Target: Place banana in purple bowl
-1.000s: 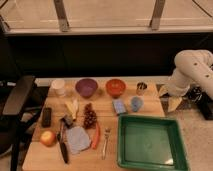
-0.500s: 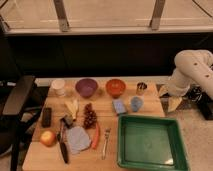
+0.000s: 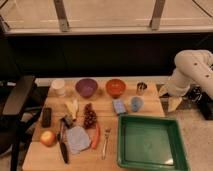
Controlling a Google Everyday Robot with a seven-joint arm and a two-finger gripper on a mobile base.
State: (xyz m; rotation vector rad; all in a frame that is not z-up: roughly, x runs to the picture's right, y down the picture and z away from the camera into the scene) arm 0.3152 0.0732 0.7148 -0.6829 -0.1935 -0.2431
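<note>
Robot lab, table (image 3: 47,156) of toy food (image 3: 90,116), arm (image 3: 192,70) with jaws beside it

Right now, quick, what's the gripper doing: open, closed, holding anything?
Gripper: part open; it hangs beside the right edge of the table, away from the banana.

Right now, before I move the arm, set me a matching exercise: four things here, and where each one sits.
1. small pale yellow banana
2. round dull purple bowl
3. rectangular green plastic tray
4. two-finger gripper

A. past the right edge of the wooden table
B. back row, between white cup and orange-red bowl
C. front right corner of the table
D. just left of the dark grape bunch

Pairs: 1-D, 2-B, 3-C, 4-A
</note>
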